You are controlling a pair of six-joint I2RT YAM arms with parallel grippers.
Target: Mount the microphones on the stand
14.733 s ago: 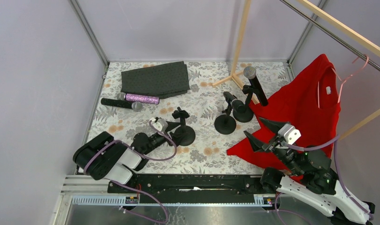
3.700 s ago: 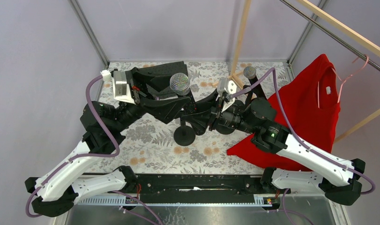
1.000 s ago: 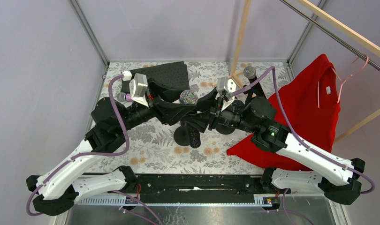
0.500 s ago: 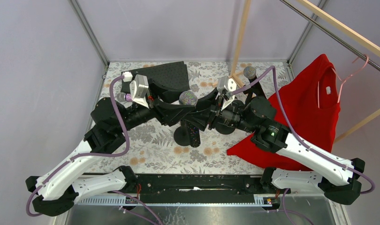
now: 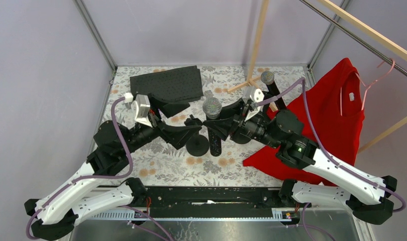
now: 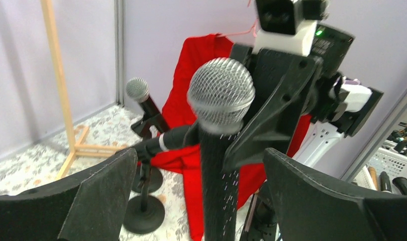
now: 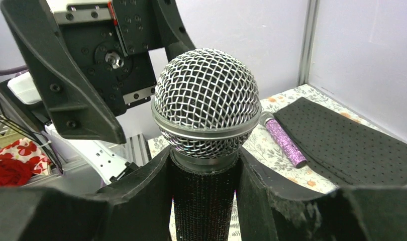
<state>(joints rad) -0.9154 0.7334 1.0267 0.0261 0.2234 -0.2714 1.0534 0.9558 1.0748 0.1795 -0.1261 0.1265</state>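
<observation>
With the right claw point(image 7: 205, 201), grips a black microphone point(image 7: 206, 100) upright just under its round mesh head, pinching the body from either side with both fingers point(image 7: 151, 201) pressed close against it. Seen from above, holds that microphone near the middle of the flowered table cover point(image 5: 156, 168), head uppermost, tail reaching down just beside the round base of a black stand point(image 5: 197, 144); cannot tell whether the body sits in that stand's clip. With the left claw point(image 6: 200, 155), holds nothing: spread wide, with one finger point(image 6: 91, 201) to each side of the same microphone, well apart from it and touching neither body nor head. Farther back in the left wrist view, finds a tilted microphone point(image 6: 137, 89) pointing up from a clip, and a level microphone point(image 6: 166, 143) lying almost flat in the clip of a rear stand point(image 6: 143, 216), both black with grey mesh heads. Off to the far left of the table, in the right wrist view, finds a purple microphone point(image 7: 284, 140) lying flat just beside the edge of a dark dotted mat point(image 7: 352, 140). Along the right side, shows a red shirt point(image 5: 332, 115) spread down to the table, with a wooden rack post point(image 5: 258, 40) standing behind the microphones.
</observation>
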